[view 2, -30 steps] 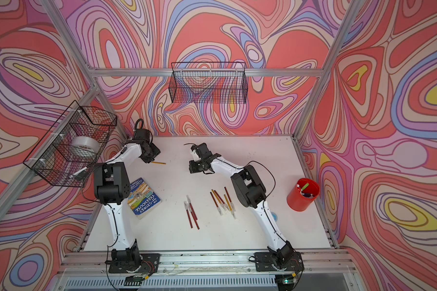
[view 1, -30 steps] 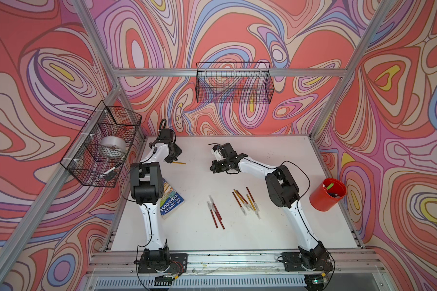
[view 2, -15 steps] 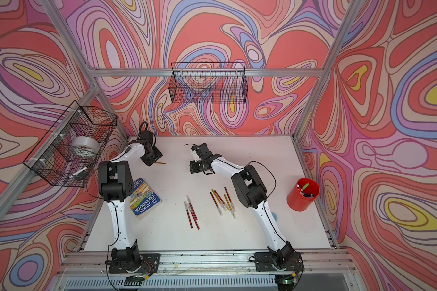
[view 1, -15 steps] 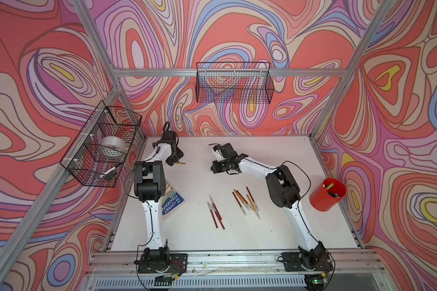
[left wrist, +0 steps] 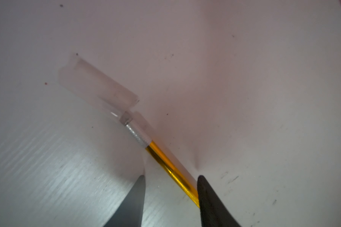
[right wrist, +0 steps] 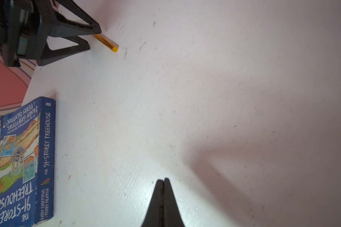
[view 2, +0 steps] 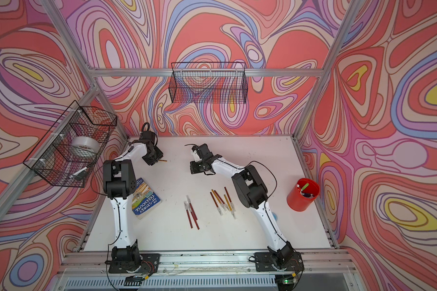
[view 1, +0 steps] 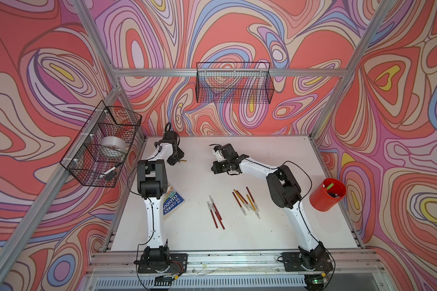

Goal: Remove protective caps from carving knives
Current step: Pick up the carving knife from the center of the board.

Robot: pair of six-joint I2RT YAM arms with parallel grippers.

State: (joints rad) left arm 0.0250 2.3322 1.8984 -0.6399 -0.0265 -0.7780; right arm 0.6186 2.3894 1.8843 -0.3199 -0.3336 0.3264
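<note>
Carving knives [view 1: 242, 201] are spread over a white worktop [view 1: 275, 234], so going biggest to smallest. Two black wire baskets hang on the walls. One is on the back wall [view 1: 234, 83]. The other is on the left wall [view 1: 91, 161] and has a grey tape roll [view 1: 112, 148] in it. A blue paperback, "The 91-Storey Treehouse" [right wrist: 18, 167], lies flat by the left edge. A red cup [view 1: 318, 199] of pens stands by the right edge.

The right gripper [right wrist: 163, 179] is pinched fully together with nothing in it. It's over bare worktop in the far half, around the middle. The left gripper [left wrist: 170, 176] is down near the far-left corner with its jaws partway apart. It straddles a yellow-handled knife [left wrist: 165, 162] that lies flat there. The gap is wider than the handle, so it isn't clamped, though one finger [left wrist: 209, 196] covers part of the handle.

The rest of the knives lie in two loose bunches toward the near middle. A dark red bunch [view 1: 216, 214] is on the left, and a mixed red and yellow one is just to its right. All have whitish capped ends.

A translucent protective cap [left wrist: 98, 86] lies just past the yellow knife's grey tip, skewed off its line. It's too blurry to tell if the blade is still inside.
</note>
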